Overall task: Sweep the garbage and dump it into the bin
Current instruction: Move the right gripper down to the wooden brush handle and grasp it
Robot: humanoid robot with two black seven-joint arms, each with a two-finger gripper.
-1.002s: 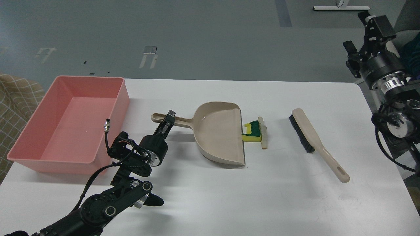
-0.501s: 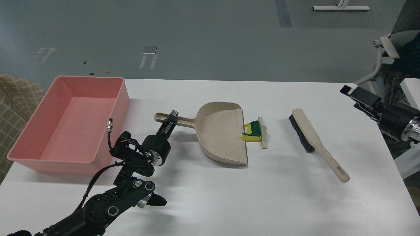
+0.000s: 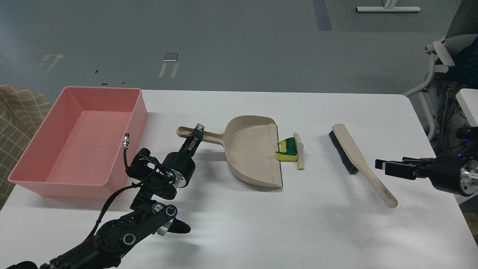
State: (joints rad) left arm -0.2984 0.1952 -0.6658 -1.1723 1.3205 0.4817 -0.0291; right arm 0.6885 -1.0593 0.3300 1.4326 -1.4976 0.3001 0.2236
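Right tool (image 3: 388,167) lower now; yellow-green sponge (image 3: 287,151).

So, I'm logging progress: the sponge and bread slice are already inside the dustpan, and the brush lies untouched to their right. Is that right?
Not quite. The head view shows the sponge and bread slice on the table, just outside the open edge of the dustpan, not inside it. The rest holds: the brush lies to their right, with no gripper on it.
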